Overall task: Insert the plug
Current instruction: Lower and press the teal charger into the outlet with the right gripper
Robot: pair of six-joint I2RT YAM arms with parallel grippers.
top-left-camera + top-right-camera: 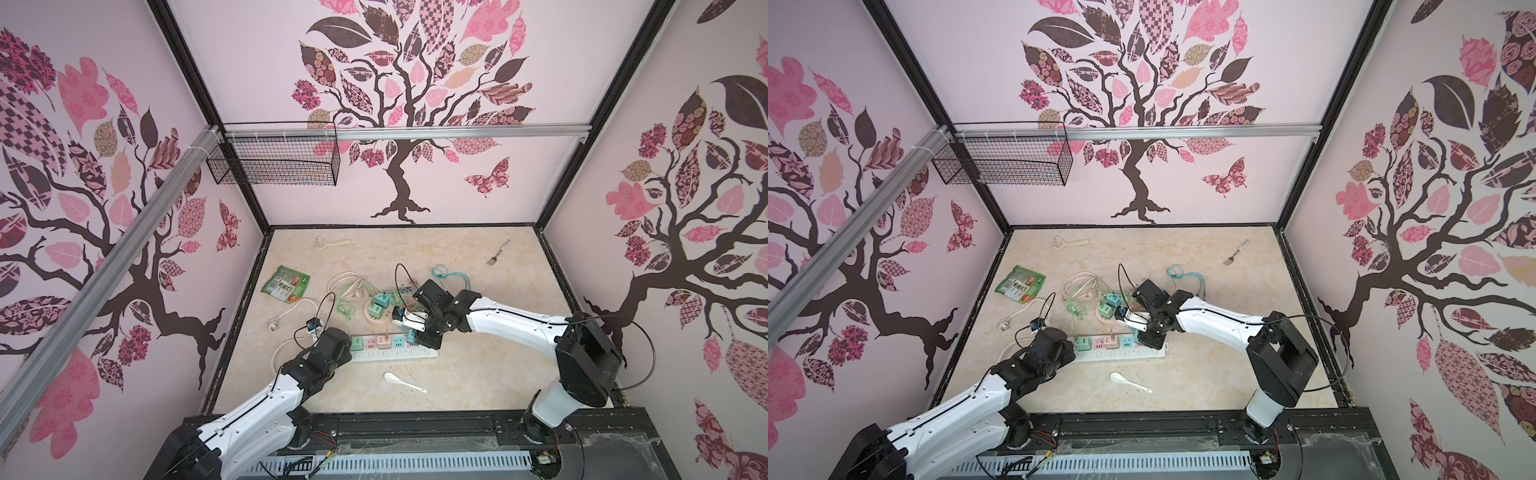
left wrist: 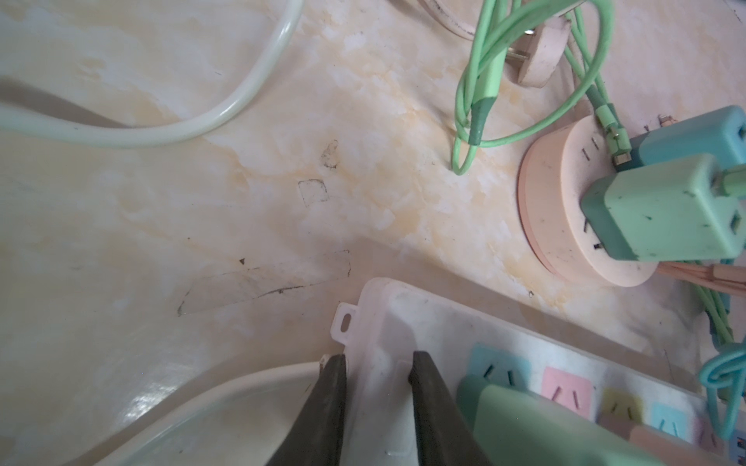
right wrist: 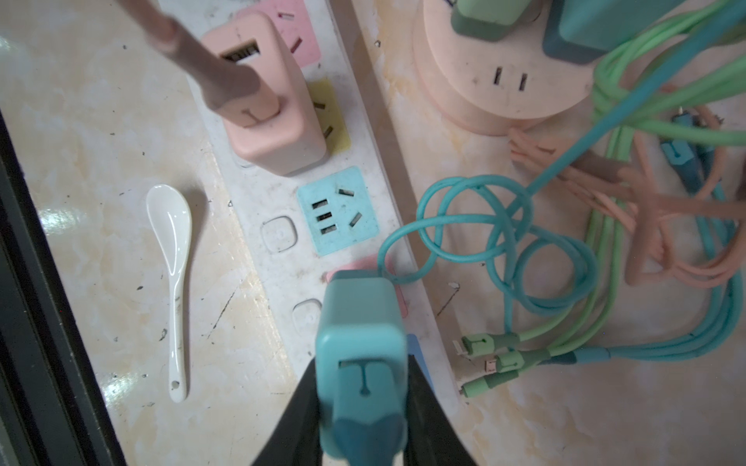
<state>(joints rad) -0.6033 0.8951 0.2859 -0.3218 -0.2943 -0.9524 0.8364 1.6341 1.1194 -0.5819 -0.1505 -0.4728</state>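
Note:
A teal cube plug (image 3: 359,322) with a teal cable stands upright over a pink socket of the white power strip (image 3: 282,258). My right gripper (image 3: 361,361) is shut on its sides. The prongs are hidden beneath it. In both top views this gripper (image 1: 415,336) (image 1: 1144,334) hangs over the strip's right end. My left gripper (image 2: 377,359) is shut on the other end of the power strip (image 2: 424,322), one finger (image 2: 333,403) outside its short end, the other over its top. From above, the left gripper (image 1: 345,352) is mostly hidden under its wrist.
On the strip stand a pink charger (image 3: 270,121) and a green one (image 2: 545,427), with a free pink socket (image 3: 337,210) between. A round pink hub (image 3: 500,72) with two chargers and tangled cables (image 3: 625,242) lies behind. White spoon (image 1: 403,380), green packet (image 1: 286,286), fork (image 1: 498,251).

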